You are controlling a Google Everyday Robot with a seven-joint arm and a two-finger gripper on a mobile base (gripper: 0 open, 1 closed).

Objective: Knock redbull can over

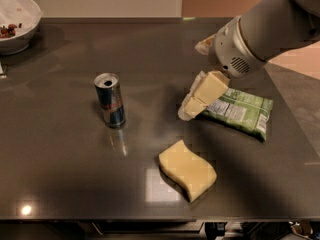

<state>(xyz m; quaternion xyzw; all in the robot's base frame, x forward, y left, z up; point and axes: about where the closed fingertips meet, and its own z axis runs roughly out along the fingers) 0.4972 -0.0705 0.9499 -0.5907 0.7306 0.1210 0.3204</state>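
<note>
The redbull can (pixel 110 100) stands upright on the dark table (pixel 60 164), left of centre, its silver top with pull-tab facing up. My gripper (pixel 192 104) hangs from the arm that reaches in from the upper right. It sits above the table right of the can, about a can's height away from it, over the left end of the green bag (pixel 239 111). It touches nothing that I can see.
A yellow sponge (pixel 188 169) lies near the front edge, right of the can. The green bag lies flat at the right. A white bowl (pixel 17 21) with food stands at the far left corner. The table's right edge runs near the bag.
</note>
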